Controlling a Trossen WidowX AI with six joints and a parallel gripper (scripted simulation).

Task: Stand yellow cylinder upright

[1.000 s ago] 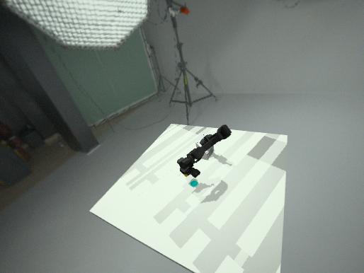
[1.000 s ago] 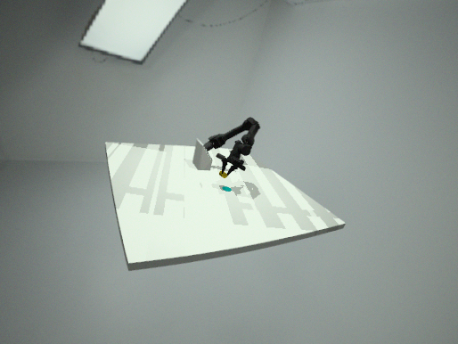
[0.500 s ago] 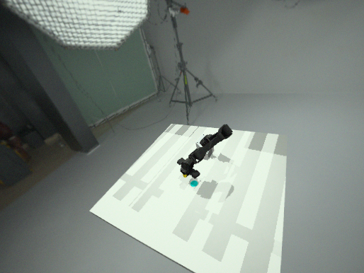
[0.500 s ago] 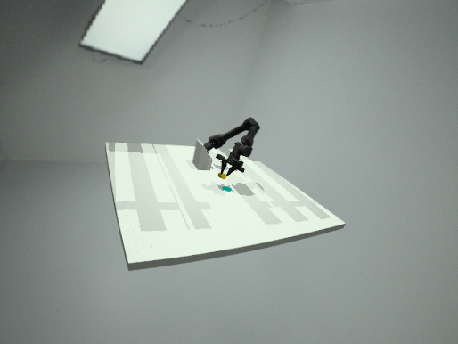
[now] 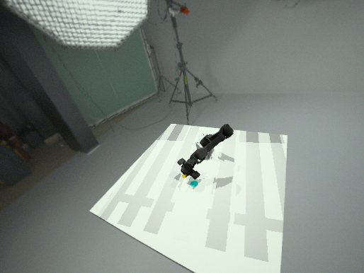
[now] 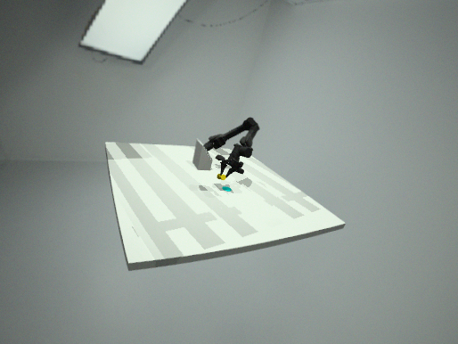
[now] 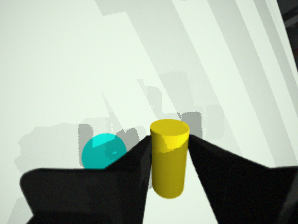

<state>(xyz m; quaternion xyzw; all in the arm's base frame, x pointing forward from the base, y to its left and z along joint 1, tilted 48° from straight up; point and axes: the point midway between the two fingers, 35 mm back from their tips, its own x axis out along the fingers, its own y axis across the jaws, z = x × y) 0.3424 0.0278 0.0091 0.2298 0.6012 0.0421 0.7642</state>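
The arm bends down near the table's (image 5: 248, 226) middle; its tool (image 7: 170, 165) grips the yellow tall cylinder (image 7: 170, 157) above the table, just beside the cyan circle (image 7: 102, 151).

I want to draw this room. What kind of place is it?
Probably a photo or film studio: a big softbox light, a tall light stand and bare grey walls. In the middle, a black robot arm works on a pale striped board.
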